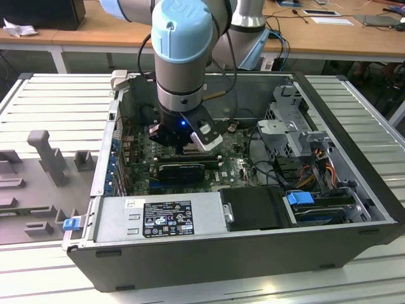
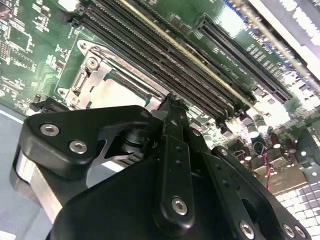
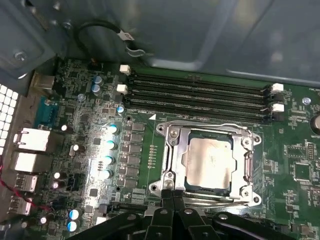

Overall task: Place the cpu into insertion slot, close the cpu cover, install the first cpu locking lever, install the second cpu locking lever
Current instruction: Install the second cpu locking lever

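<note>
gripper [image 3: 172, 196]: fingers closed together, empty, at socket's edge | cpu [image 3: 209, 161]: seated in insertion slot [image 3: 170, 150], cpu cover [image 3: 248, 162] down around it | memory slots [image 3: 200, 95] beside socket

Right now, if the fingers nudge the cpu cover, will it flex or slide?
The cpu cover looks like a thin metal frame, so it probably flexes slightly. It lies flat around the cpu, so sliding seems unlikely. The gripper sits at its edge.

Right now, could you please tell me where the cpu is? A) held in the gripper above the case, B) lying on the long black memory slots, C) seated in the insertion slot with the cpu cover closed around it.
C: in the first wrist view the cpu lies flat in the insertion slot, with the cpu cover framing it.
</note>
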Available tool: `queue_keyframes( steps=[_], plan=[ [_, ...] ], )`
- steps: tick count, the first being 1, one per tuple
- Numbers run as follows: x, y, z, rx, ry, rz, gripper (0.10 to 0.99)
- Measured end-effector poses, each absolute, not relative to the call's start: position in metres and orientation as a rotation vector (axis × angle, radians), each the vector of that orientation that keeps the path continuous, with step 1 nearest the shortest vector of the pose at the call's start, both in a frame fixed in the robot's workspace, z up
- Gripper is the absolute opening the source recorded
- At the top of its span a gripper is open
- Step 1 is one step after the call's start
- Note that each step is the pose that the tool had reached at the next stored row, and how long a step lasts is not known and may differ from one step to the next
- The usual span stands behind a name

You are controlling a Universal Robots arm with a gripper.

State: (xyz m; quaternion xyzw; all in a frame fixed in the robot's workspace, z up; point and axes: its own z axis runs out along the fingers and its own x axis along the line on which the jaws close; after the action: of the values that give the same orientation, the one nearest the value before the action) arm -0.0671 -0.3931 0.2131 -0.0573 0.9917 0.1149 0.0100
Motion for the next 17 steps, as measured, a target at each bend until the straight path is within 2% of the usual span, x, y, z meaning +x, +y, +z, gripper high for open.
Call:
queue_keyframes(
  steps=[3, 4, 7, 17],
  plan=[
    [-0.07, -0.396, 0.213, -0.18, 3.094, 0.371, 0.106],
    [-0.073, -0.399, 0.213, -0.181, 3.087, 0.413, 0.106],
    [-0.075, -0.401, 0.212, -0.181, 3.079, 0.46, 0.106],
    [-0.076, -0.413, 0.208, -0.176, 3.07, 0.504, 0.106]
  ],
)
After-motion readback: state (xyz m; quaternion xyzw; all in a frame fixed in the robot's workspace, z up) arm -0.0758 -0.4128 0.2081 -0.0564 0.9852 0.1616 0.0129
